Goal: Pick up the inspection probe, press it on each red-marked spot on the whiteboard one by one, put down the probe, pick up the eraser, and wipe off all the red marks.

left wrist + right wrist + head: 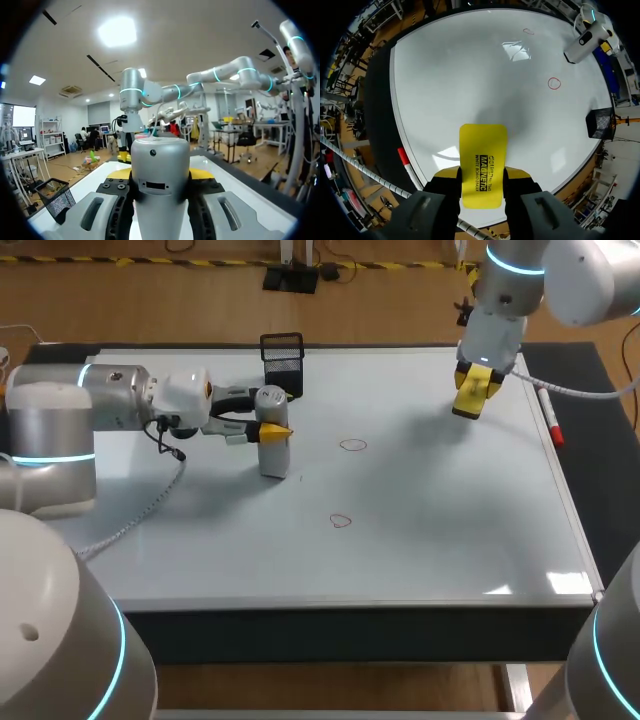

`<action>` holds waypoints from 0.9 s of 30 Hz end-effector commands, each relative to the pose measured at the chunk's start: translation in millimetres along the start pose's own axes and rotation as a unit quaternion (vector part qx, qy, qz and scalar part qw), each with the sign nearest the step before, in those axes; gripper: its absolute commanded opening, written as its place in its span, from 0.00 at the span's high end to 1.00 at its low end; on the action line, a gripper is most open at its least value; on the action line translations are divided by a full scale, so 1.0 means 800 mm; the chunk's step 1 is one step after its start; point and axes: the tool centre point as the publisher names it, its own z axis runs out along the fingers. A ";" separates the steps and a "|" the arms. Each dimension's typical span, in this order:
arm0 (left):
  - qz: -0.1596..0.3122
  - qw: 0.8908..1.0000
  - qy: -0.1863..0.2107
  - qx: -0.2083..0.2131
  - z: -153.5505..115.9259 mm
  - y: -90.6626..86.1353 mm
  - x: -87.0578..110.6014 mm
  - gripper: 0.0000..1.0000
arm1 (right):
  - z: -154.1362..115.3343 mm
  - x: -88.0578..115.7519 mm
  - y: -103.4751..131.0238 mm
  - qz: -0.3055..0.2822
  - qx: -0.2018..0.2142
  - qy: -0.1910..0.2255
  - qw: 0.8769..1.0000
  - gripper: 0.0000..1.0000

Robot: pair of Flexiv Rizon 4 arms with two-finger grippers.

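Observation:
The silver cylindrical probe (pixel 273 436) stands upright on the whiteboard (pixel 440 530), with my left gripper (pixel 268 429) shut on its upper part from the left. In the left wrist view the probe (pixel 160 185) fills the space between the fingers. My right gripper (pixel 474 390) hangs above the board's far right part, shut on the yellow eraser (pixel 472 396); in the right wrist view the eraser (pixel 482 162) sticks out ahead of the fingers over the board. Two red circles are drawn on the board, one mid-board (pixel 352 445) and one nearer the front (pixel 341 521); both show in the right wrist view (pixel 554 83) (pixel 528 31).
A black mesh holder (pixel 282 360) stands at the board's far edge, behind the probe. A marker with a red cap (pixel 550 417) lies along the board's right edge.

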 end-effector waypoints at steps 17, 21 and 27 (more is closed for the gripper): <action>0.013 0.999 -0.038 0.018 -0.053 -0.036 -0.043 1.00 | -0.001 0.000 -0.001 -0.001 0.000 0.002 1.000 1.00; 0.023 0.998 -0.054 0.023 -0.077 -0.052 -0.063 1.00 | -0.001 0.000 -0.001 -0.001 0.000 0.002 1.000 1.00; 0.028 0.997 -0.077 0.013 -0.108 -0.063 -0.084 1.00 | -0.001 0.000 -0.001 -0.001 0.000 0.002 1.000 1.00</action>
